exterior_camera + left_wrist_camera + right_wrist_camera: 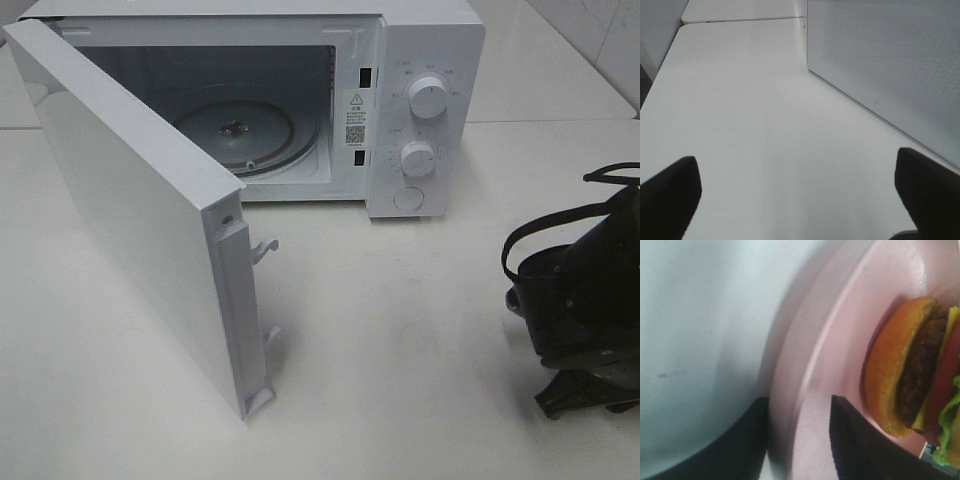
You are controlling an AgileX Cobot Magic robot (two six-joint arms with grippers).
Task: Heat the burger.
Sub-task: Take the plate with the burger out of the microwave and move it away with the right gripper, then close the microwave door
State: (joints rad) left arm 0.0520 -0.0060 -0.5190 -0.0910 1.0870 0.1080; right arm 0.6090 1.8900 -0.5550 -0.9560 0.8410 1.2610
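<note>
Left gripper: I read the left gripper (795,155) as released, jaws spread wide over bare table (740,100), holding nothing, with the microwave door (890,60) just beside it

Right gripper: the rim of the pink plate (840,340) lay between the fingers of the right gripper (797,405); I could not tell whether they were clamped on it or slack

Burger location: the burger (910,365) sat on the pink plate close to the right gripper; in the high view the plate was hidden, with the right arm (585,300) at about 4 o'clock on the table

Microwave: the microwave (420,60) stood at 12 o'clock, its door swung out toward 8 o'clock, the glass turntable (240,130) bare

Risk 1, plate slip: I judged that a loose hold on the thin rim could let the plate tilt or drop on lifting, since the load sits off to one side of the grip

Risk 2, burger slide: I judged that any tilt in transit could slide the burger off the smooth plate or shed its layers

Risk 3, door strike: the door edge and its latch hooks (265,247) projected into the approach path; I judged that a low or wide swing from 4 o'clock could clip them

Risk 4, cavity entry: I judged that a plate carried too high or off centre could catch the opening frame or land off the turntable
</note>
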